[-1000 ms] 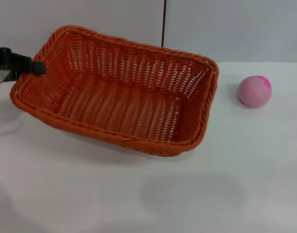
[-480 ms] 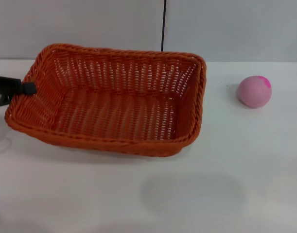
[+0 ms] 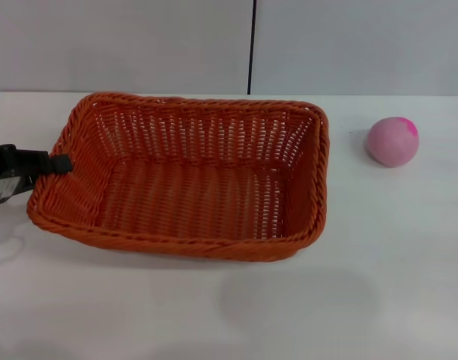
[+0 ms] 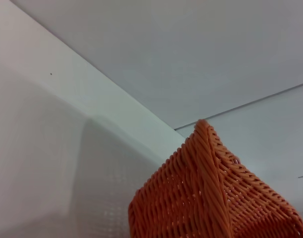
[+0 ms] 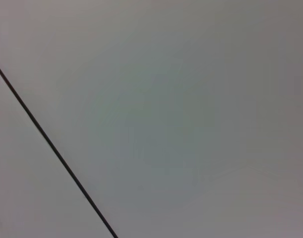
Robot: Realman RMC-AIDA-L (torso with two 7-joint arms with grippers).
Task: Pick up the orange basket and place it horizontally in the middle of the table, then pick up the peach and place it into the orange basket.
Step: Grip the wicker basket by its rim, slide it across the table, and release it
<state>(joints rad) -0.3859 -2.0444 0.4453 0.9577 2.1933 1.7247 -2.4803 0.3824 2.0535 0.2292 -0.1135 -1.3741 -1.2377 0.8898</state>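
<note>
The orange basket [image 3: 191,131] lies with its long side across the white table [image 3: 229,307], left of the middle, and nothing is inside it. My left gripper [image 3: 58,163] is at the basket's left short end, shut on the braided rim. In the left wrist view a corner of the orange basket [image 4: 206,198] fills the near part of the picture, above the table [image 4: 37,148]. The pale-pink peach [image 3: 392,141] rests on the table to the right of the basket, a short gap from its right rim. My right gripper is out of view.
A grey wall panel with a dark vertical seam [image 3: 252,45] stands behind the table's far edge. In the right wrist view there is only the pale wall and a dark seam [image 5: 52,146].
The basket, tilted and raised a second ago, has come down and levelled out. It has shifted a little toward me and to the right with my left gripper. The peach has not moved.
</note>
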